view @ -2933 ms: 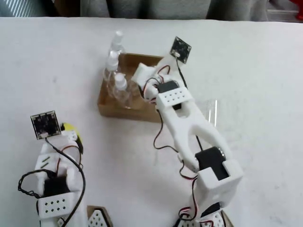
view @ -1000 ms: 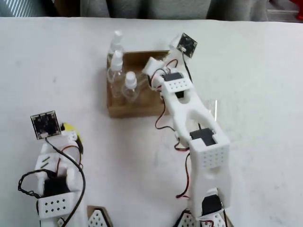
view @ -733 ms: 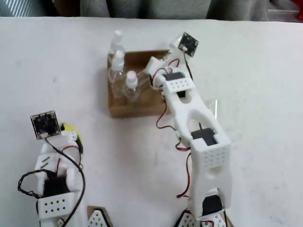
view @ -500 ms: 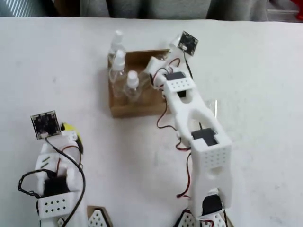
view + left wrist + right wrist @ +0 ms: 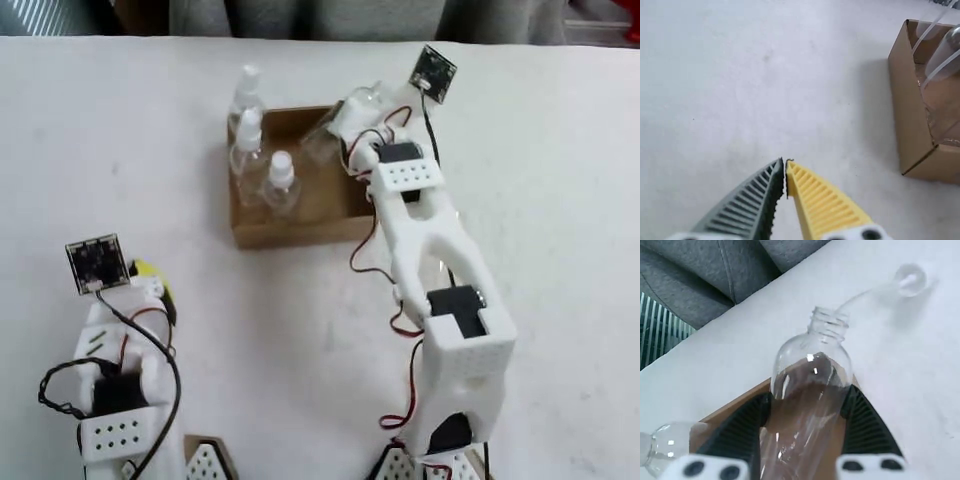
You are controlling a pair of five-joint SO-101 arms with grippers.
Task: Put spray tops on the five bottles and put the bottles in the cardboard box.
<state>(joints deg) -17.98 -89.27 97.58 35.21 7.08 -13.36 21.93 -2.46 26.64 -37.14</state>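
Presently right claw grasps uncapped bottle over cardboard box holding capped bottles; left claw clenched.

white table, grey cushions behind

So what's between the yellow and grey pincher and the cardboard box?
Nothing but bare white table. In the left wrist view, the shut left gripper points over that bare stretch, and the cardboard box sits beyond it.
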